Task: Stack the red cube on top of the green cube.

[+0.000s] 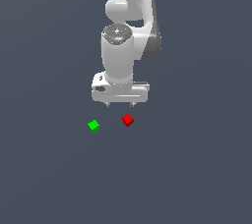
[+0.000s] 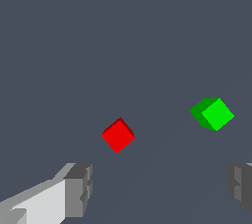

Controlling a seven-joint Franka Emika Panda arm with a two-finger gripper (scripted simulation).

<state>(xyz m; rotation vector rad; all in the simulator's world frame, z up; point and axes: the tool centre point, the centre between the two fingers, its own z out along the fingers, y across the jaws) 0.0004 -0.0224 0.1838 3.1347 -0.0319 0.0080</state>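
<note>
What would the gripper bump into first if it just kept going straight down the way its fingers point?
Probably bare floor. The gripper is open and empty, and the red cube looks just off its line, with the green cube further aside; depth is unclear.

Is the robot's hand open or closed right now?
Open. In the wrist view the two fingers stand far apart with bare floor between them, holding nothing. The red cube lies loose on the floor ahead.
</note>
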